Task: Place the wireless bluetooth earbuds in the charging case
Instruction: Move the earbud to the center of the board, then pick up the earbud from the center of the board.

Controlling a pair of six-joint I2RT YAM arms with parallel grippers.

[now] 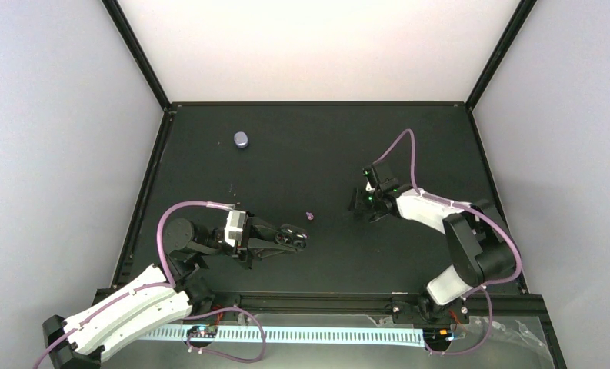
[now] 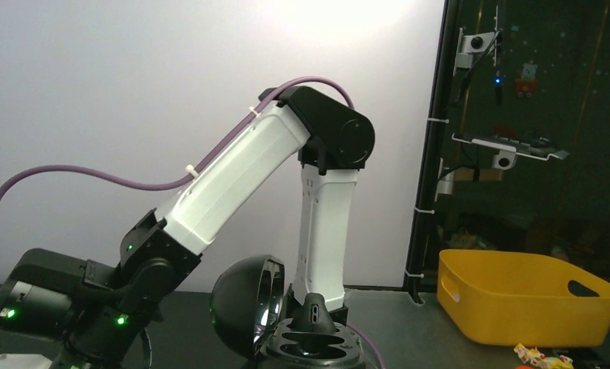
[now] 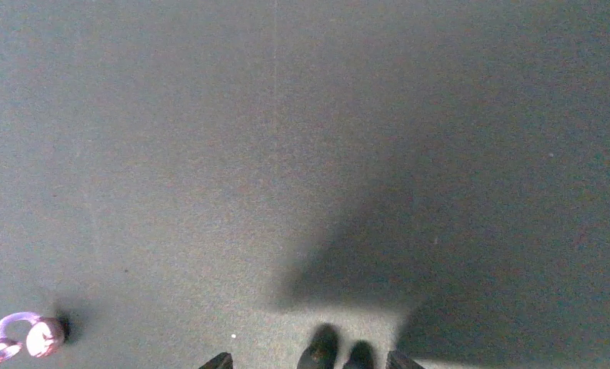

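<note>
One lilac earbud (image 1: 310, 216) lies on the black table (image 1: 309, 154) between the two arms; it also shows in the right wrist view (image 3: 26, 338) at the bottom left. The second earbud is out of view. A small round lavender object lies at the far left of the table, away from both grippers. My left gripper (image 1: 294, 237) is shut on the small black oval charging case, a hinged shell with its lid (image 2: 240, 307) open and two oval wells. My right gripper (image 1: 361, 204) hangs over bare table right of the earbud, its fingertips (image 3: 321, 355) spread apart with nothing between them.
The right arm (image 2: 317, 207) stands in front of the left wrist camera. A yellow bin (image 2: 525, 296) sits beyond the table's right side. Black frame posts (image 1: 144, 61) rise at the back corners. A rail (image 1: 317, 300) runs along the near edge.
</note>
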